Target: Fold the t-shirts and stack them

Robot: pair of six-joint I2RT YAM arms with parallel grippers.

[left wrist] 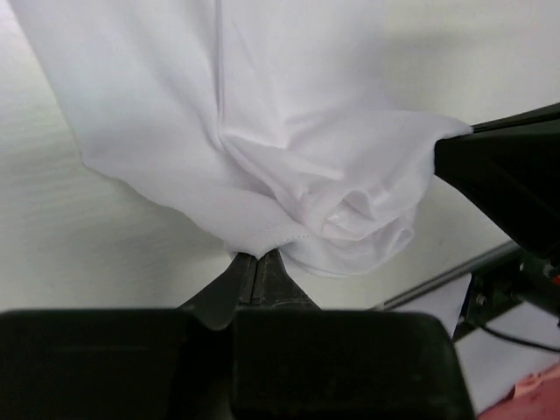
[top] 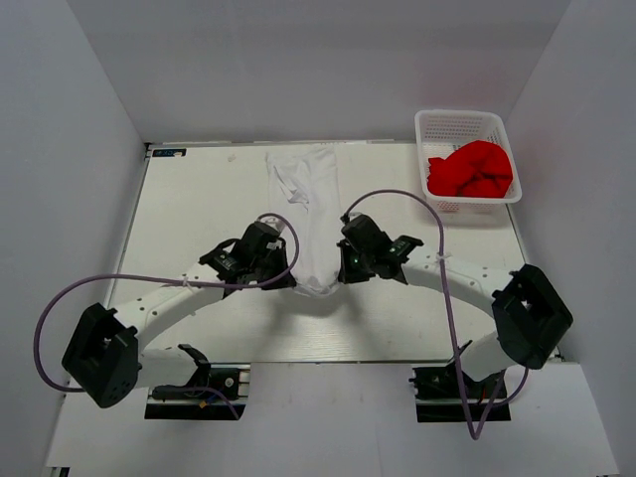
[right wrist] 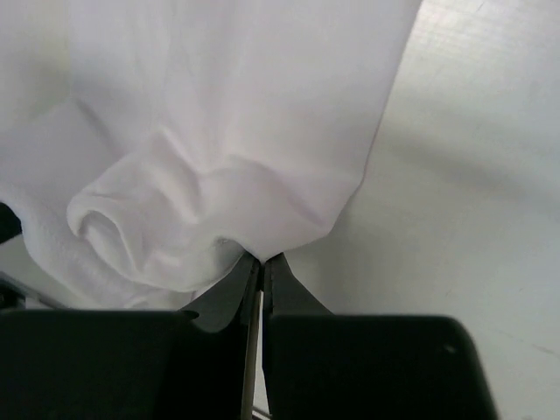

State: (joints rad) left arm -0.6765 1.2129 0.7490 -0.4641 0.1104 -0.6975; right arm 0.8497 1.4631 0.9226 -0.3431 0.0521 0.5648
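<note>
My left gripper (left wrist: 256, 265) and right gripper (right wrist: 261, 262) are both clenched on the near edge of the plain white cloth t-shirt (top: 316, 214), which lies stretched ahead of them, probably so I can fold it forward.

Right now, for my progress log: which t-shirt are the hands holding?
The white t-shirt, lying on the table: left hand and right hand both pinch its near end. The red t-shirt sits crumpled in the basket.

The left arm (top: 169, 303) and right arm (top: 467, 273) are reaching inward toward each other. The left gripper (left wrist: 256, 258) and right gripper (right wrist: 261, 260) are each clamping the white t-shirt (top: 316, 214).
</note>
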